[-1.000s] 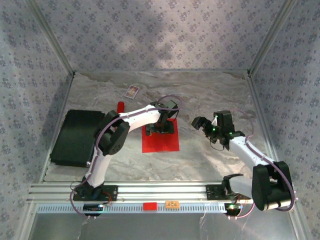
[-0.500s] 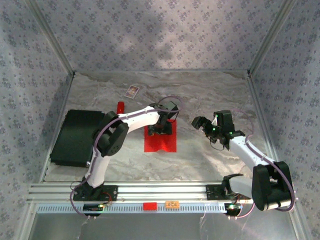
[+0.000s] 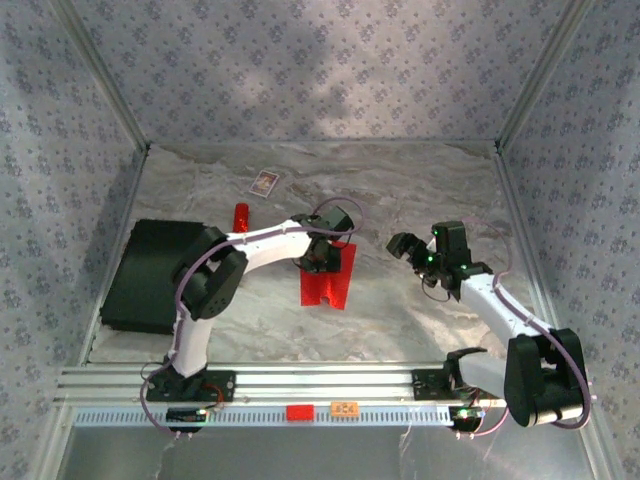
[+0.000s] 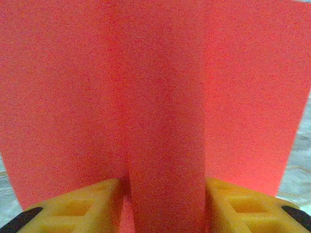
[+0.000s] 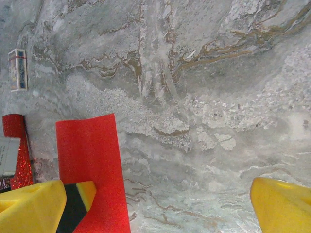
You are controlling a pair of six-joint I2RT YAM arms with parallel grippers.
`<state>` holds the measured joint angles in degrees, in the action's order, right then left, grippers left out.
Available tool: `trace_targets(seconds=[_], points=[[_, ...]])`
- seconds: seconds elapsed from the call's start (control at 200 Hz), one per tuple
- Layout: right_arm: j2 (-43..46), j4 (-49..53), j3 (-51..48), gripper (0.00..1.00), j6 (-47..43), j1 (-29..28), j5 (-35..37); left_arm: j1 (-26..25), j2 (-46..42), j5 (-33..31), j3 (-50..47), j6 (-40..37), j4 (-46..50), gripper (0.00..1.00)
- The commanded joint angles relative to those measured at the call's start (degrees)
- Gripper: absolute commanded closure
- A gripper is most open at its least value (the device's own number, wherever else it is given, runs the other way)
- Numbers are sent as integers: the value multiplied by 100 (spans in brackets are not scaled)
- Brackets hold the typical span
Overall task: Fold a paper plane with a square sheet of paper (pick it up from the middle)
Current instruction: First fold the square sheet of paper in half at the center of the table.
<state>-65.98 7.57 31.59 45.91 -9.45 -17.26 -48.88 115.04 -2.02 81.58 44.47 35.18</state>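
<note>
1 sheet [image 3: 328, 276]: thin red paper, v. light, floppy, prob. creases easily, so a soft pinch at its middle looks right, no hard tug. It sits mid-counter [image 3: 430, 190], bowed up narrow. L end effector [image 3: 318, 262] is on its middle: pads [image 4: 82, 204] squeeze a raised ridge from both sides, i.e. holding it. R end effector [image 3: 405, 245] is wide, empty, well apart. Also 1 card [image 3: 264, 182], 1 stick [image 3: 240, 214], 1 black mat [image 3: 150, 275].

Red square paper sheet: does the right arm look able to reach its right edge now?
Probably yes. The right gripper stands open just right of the thin bright red square paper sheet, bare marble table between; the left gripper pinches only its middle.
</note>
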Motion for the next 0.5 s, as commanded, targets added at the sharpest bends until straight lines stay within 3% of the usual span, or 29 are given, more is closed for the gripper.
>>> trace_targets(seconds=[0.0, 0.26, 0.495], points=[[158, 201, 84, 1, 111, 73, 146, 16, -454, 497, -134, -157, -613, 56], [702, 368, -60, 1, 413, 188, 626, 649, -1025, 2613, -1468, 496, -3190, 57], [961, 231, -160, 1, 339, 259, 421, 727, -1037, 3558, -1774, 1144, -4521, 57]])
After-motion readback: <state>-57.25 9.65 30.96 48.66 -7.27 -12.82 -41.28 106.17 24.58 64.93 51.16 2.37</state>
